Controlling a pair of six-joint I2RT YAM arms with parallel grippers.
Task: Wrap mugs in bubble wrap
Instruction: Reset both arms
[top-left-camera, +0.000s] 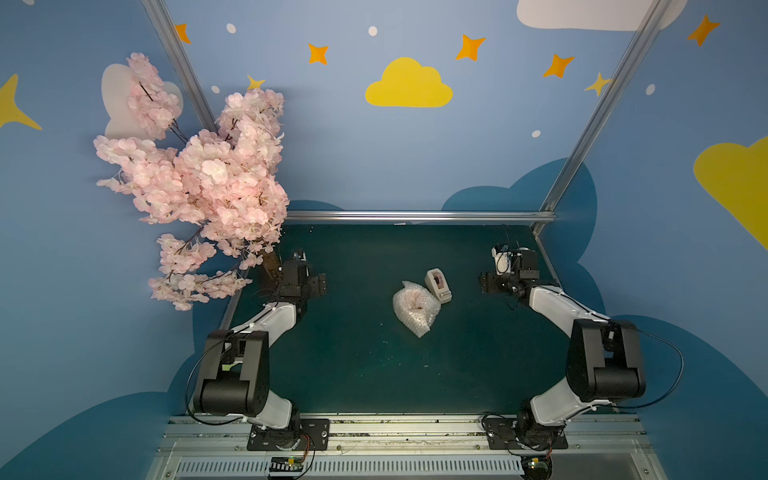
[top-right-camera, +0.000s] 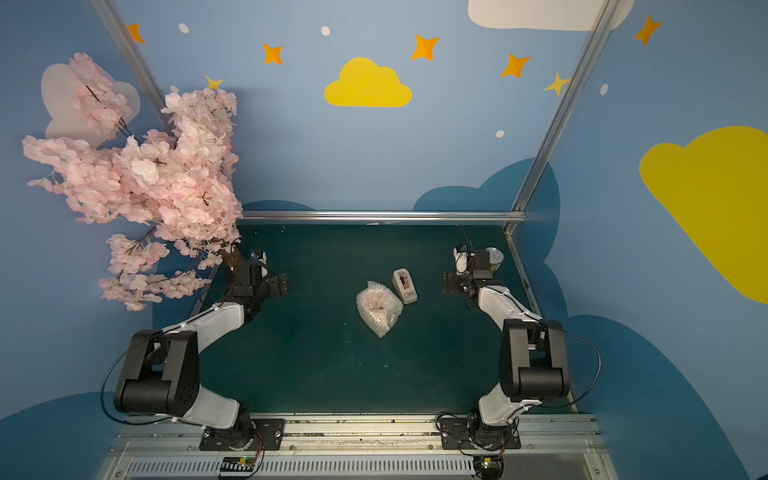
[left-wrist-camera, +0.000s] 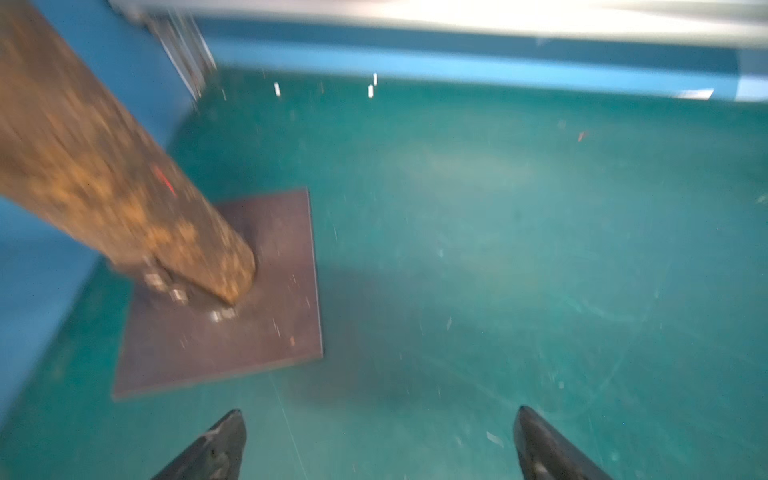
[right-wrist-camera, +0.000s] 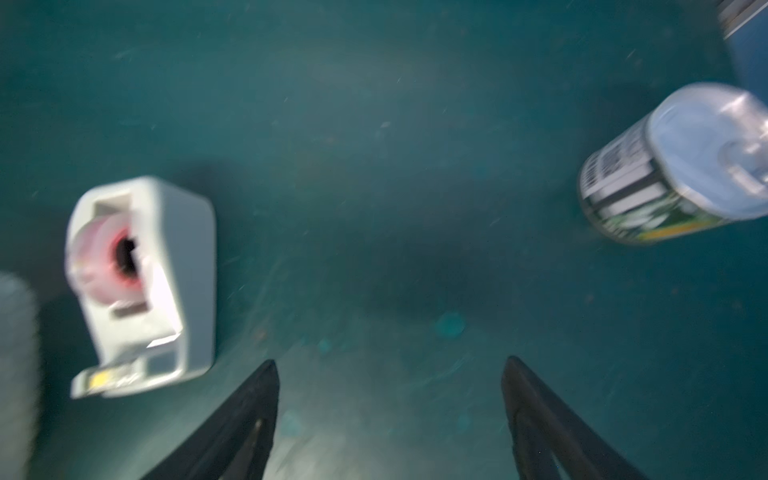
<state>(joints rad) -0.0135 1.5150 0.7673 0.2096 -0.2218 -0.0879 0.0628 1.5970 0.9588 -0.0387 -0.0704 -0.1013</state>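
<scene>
Top views first: the bubble wrap (top-left-camera: 413, 309) sits bundled up roughly mid-table on the green mat (top-left-camera: 353, 365), free of both arms. The mug (top-left-camera: 412, 302) is inside it, and all you get in both top views is a faint pinkish shape through the plastic (top-right-camera: 377, 305). The tape dispenser (top-left-camera: 438, 284) is just beside the bundle on the far right side, maybe touching, I can't tell. The left arm (top-left-camera: 266, 320) is off by the pink blossom tree (top-left-camera: 199, 183) and the right arm (top-left-camera: 557, 303) is out near the right edge, both well apart from the bundle. In a top view a shiny can (top-right-camera: 494, 257) peeks out behind the right wrist.

Left wrist view, pretty blurry: the left gripper (left-wrist-camera: 380, 409) has its fingers spread wide with nothing but mat between them. The tree trunk (left-wrist-camera: 104, 174) and its brown base plate (left-wrist-camera: 232, 332) are close by.

Right wrist view, also blurry: the right gripper (right-wrist-camera: 390, 359) is spread apart too, holding nothing. The tape dispenser (right-wrist-camera: 145, 286) is to one side and the can (right-wrist-camera: 681, 166) to the other.
</scene>
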